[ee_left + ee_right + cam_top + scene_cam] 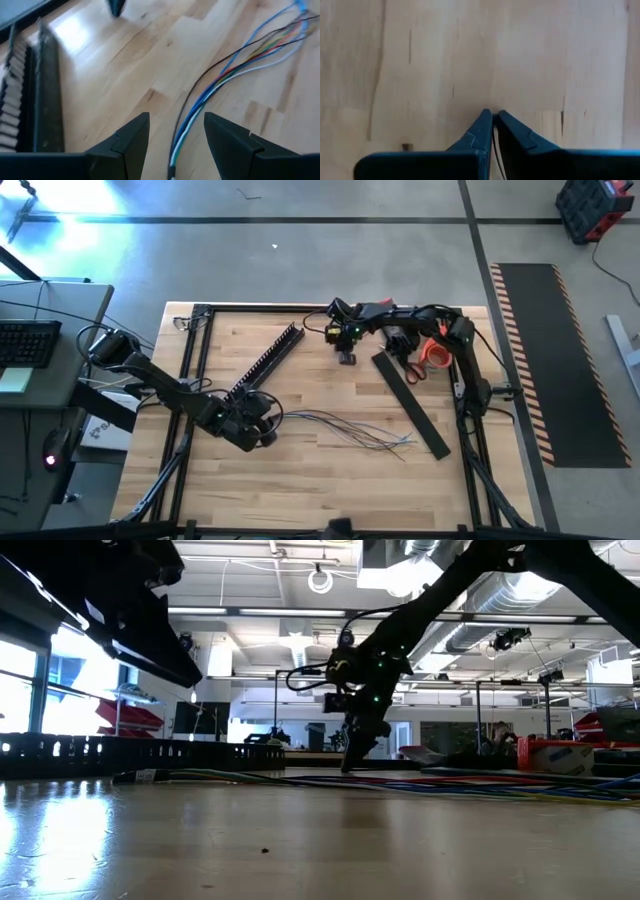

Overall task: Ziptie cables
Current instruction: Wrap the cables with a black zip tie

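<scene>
Several thin, limp cables [200,107] lie on the table below the left gripper's [175,135] spread fingers; grasp near that gathered end; right gripper [492,120] pinches something thin.

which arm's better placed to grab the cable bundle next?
Left. Its gripper is open with the cables on the table below the jaws. The right gripper is shut, at the table's far side, away from the bundle.
</scene>
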Tool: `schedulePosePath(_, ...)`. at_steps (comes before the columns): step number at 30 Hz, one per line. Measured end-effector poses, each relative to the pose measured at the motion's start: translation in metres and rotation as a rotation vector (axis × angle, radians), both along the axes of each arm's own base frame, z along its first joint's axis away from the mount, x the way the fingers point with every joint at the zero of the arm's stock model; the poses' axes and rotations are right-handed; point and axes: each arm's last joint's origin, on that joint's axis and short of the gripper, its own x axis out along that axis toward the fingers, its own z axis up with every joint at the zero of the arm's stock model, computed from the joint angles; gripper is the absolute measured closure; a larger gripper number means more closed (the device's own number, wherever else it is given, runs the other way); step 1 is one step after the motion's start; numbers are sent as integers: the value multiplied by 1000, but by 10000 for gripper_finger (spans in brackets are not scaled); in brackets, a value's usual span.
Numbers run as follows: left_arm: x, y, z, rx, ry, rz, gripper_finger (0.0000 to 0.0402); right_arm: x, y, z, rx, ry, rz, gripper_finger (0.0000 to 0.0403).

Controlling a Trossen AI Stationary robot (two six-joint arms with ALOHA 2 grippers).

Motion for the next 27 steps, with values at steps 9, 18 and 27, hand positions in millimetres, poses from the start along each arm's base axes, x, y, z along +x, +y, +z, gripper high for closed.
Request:
schedulePosePath(9,11,-1,8,161,-8,-143,227,19,74,70,-22,-199,294,401)
schedulePosePath(18,21,5,7,290,116,-391,227,14,166,110,246,-296,634,402)
schedulePosePath(27,69,14,1,456,-67,-705,227,1,232,134,568,-409,934,402)
